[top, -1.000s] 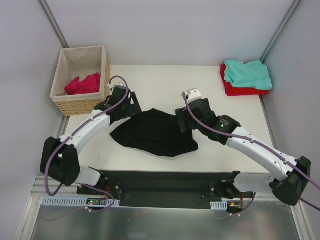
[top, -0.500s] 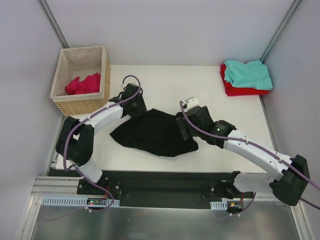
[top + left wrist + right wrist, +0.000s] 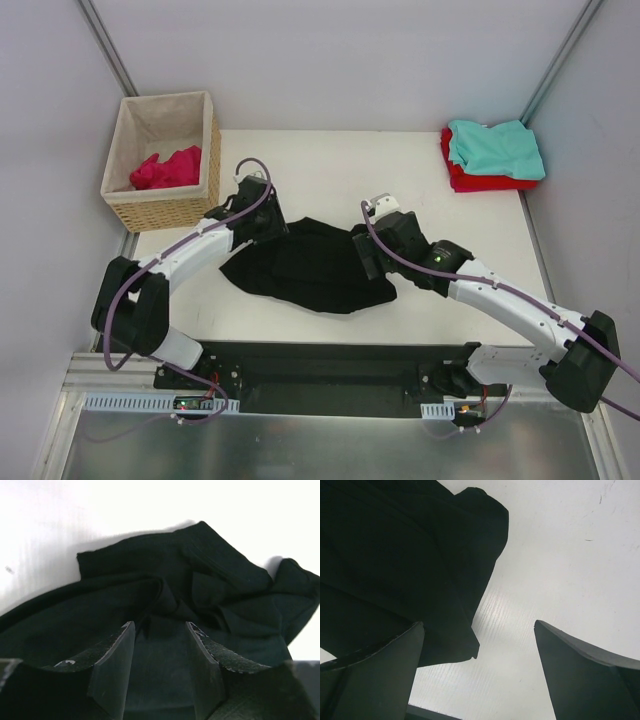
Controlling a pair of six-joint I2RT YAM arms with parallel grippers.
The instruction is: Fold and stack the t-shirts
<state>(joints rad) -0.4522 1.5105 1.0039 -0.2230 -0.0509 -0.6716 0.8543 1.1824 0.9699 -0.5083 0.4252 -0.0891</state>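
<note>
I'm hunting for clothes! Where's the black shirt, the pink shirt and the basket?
black shirt (image 3: 310,265), top view, its middle.
pink shirt (image 3: 168,168), top view, its crumpled middle.
basket (image 3: 160,212), top view, front woven wall.

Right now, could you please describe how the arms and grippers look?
The left arm and right arm have white shells with black joints and bases. A purple cable runs along each. The right one has a small green light and a white block near its wrist. The left gripper and right gripper are black, with flat wedge-shaped fingers.
</note>
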